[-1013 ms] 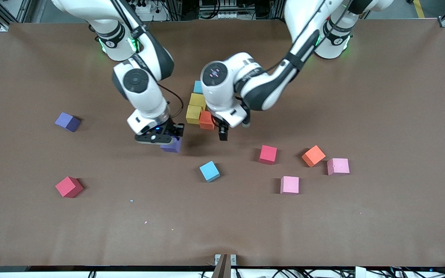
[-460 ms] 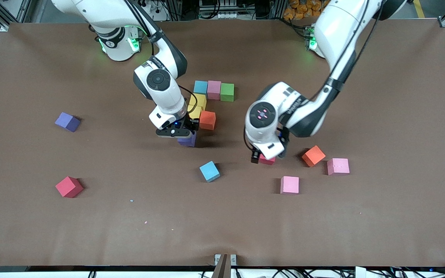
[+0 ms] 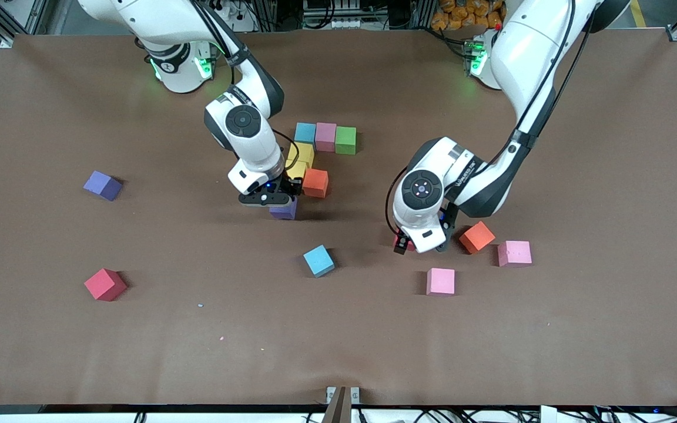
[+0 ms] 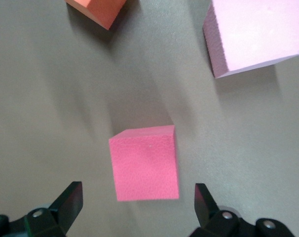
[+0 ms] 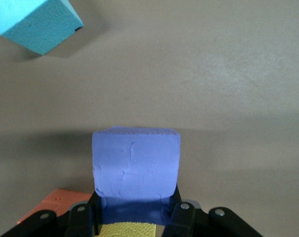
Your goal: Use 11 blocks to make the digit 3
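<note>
The right gripper [image 3: 282, 202] is clamping a purple block [image 3: 284, 210] between its fingers, low over the brown worktop [image 3: 50, 329], just nearer the front camera than the partly built figure. In the right wrist view that purple block [image 5: 136, 163] is sitting squeezed between the dark fingers, with a yellow block [image 5: 126, 230] and an orange block [image 5: 53, 202] showing just beside them and a loose light blue block [image 5: 36, 22] lying apart. The figure so far is showing a row of light blue [image 3: 305, 133], pink [image 3: 325, 136] and green [image 3: 345, 140] blocks, with yellow blocks [image 3: 302, 154] and an orange one [image 3: 315, 183] nearer the camera. The left gripper [image 3: 418, 242] is hanging with its jaws spread wide over a red block [image 3: 402, 243]; in the left wrist view the red block [image 4: 144, 163] is lying between the two fingertips, untouched. Loose blocks are lying about: orange [image 3: 476, 237], two pink [image 3: 514, 253] [image 3: 440, 281], light blue [image 3: 318, 260], red [image 3: 105, 284] and purple [image 3: 103, 185].
</note>
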Available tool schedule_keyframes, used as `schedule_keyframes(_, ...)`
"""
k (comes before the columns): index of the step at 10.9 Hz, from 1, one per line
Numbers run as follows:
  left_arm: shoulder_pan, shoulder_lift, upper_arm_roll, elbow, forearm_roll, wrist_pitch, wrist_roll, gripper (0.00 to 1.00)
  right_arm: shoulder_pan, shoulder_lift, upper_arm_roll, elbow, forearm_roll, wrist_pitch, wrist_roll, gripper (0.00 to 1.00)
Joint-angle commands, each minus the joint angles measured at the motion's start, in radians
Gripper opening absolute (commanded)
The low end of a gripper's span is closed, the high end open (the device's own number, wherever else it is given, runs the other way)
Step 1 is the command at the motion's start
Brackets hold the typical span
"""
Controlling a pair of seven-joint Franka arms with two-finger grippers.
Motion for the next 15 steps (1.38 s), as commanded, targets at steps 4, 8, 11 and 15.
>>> schedule_keyframes(4,0.046,-0.024,-0.009,-0.107,-0.037,0.179,-0.096,1.0,0.018,-0.005,0.003,-0.057,-0.018,0.06,0.033,0.22)
schedule_keyframes(8,0.042,-0.012,-0.006,-0.113,-0.025,0.213,-0.148,1.0,0.032,0.013,0.002,-0.056,-0.02,0.066,0.049,0.22)
schedule_keyframes(11,0.029,0.011,0.0,-0.118,-0.016,0.242,-0.163,1.0,0.029,0.015,0.003,-0.054,-0.02,0.066,0.053,0.28)
schedule_keyframes(15,0.039,0.014,0.002,-0.127,0.009,0.242,-0.16,1.0,0.021,0.02,0.003,-0.045,-0.015,0.058,0.057,0.79)
